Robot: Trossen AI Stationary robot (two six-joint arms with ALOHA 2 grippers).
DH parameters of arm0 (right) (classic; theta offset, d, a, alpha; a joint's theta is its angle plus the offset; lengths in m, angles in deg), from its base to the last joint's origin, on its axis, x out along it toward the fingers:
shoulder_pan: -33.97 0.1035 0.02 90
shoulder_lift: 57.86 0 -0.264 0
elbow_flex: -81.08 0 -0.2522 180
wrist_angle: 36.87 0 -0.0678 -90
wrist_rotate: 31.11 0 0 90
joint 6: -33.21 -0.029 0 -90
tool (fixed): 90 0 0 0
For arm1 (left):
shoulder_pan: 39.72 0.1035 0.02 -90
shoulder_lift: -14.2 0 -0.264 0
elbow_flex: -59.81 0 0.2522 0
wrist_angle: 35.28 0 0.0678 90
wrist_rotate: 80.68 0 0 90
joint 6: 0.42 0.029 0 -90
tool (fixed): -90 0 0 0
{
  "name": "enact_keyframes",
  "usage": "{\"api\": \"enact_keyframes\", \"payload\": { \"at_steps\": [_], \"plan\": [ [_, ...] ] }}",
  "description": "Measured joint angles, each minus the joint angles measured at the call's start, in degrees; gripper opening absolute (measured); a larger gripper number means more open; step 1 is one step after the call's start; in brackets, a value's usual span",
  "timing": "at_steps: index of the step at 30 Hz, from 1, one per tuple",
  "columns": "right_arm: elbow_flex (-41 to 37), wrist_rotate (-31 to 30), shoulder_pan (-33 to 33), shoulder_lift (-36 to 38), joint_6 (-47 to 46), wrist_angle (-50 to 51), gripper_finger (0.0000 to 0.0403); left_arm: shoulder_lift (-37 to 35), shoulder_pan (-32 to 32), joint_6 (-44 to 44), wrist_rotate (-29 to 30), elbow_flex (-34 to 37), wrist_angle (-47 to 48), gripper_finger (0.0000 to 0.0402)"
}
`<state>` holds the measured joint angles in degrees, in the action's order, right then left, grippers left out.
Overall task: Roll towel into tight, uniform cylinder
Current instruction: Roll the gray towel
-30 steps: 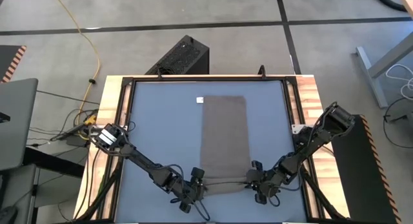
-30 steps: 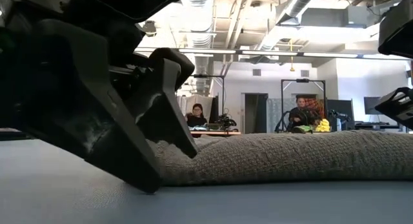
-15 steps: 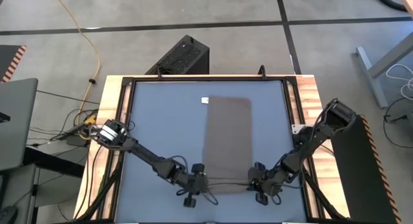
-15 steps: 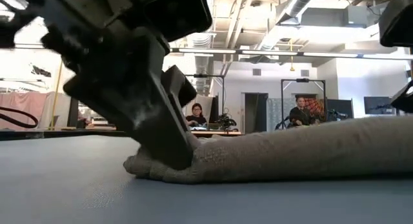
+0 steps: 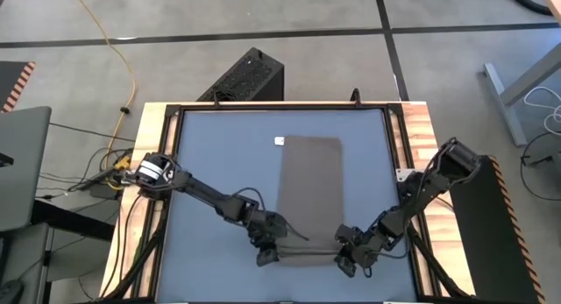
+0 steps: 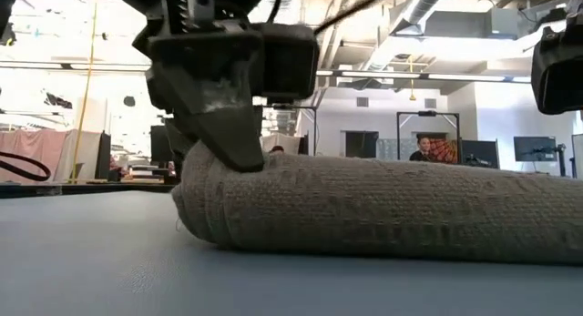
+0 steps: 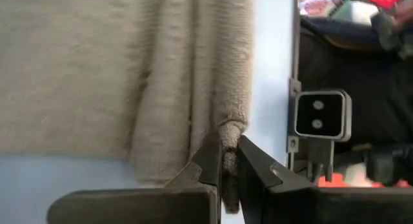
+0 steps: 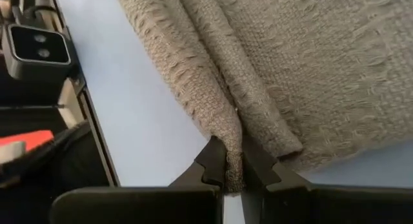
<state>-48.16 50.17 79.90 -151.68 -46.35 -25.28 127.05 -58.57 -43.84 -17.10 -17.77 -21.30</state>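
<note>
As the high view shows, the towel (image 5: pixel 309 197) lies lengthwise on the blue-grey worktop (image 5: pixel 215 164), its near edge turned over between the left gripper (image 5: pixel 268 248) and right gripper (image 5: pixel 349 255), and we judge it soft, light and limp, best held at its two near corners. In the low view we see a thick, coarse-woven taupe roll. In the wrist views, we find both sets of jaws clamped on a roll end.
</note>
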Motion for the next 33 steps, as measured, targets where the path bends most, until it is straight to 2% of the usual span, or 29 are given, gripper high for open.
{"api": "enact_keyframes", "payload": {
  "at_steps": [6,11,18,21,24,28,31,33],
  "plan": [
    [0.0,0.0,0.0,-0.9,-3.7,-1.7,0.004,-0.2,2.7,-3.9,0.7,-0.2,5.7,0.0011],
    [0.0,-0.2,-0.1,-0.9,-7.4,-1.3,0.004,-0.3,3.9,-4.0,2.4,-0.2,7.4,0.0037],
    [-0.2,0.9,-0.7,-0.9,-10.7,-1.8,0.004,-0.5,5.7,-0.9,-4.3,0.0,8.6,0.0052],
    [-0.2,1.8,-1.4,-0.9,-11.9,-1.5,0.004,-2.1,5.7,1.0,-4.3,0.2,11.5,0.0053],
    [-0.3,3.4,-2.2,-0.9,-12.1,-1.0,0.004,-4.5,5.5,3.7,-1.9,0.5,15.9,0.0053],
    [-0.2,4.6,-3.1,-0.9,-12.2,-0.9,0.004,-11.2,4.1,8.7,5.7,0.2,19.9,0.0054],
    [-0.2,4.8,-3.7,-0.9,-12.1,-0.9,0.004,-15.4,0.3,16.9,14.5,0.2,16.4,0.0054],
    [-0.3,5.0,-4.0,-0.9,-12.1,-0.9,0.004,-17.0,-3.6,23.3,21.7,0.1,8.5,0.0054]
  ]
}}
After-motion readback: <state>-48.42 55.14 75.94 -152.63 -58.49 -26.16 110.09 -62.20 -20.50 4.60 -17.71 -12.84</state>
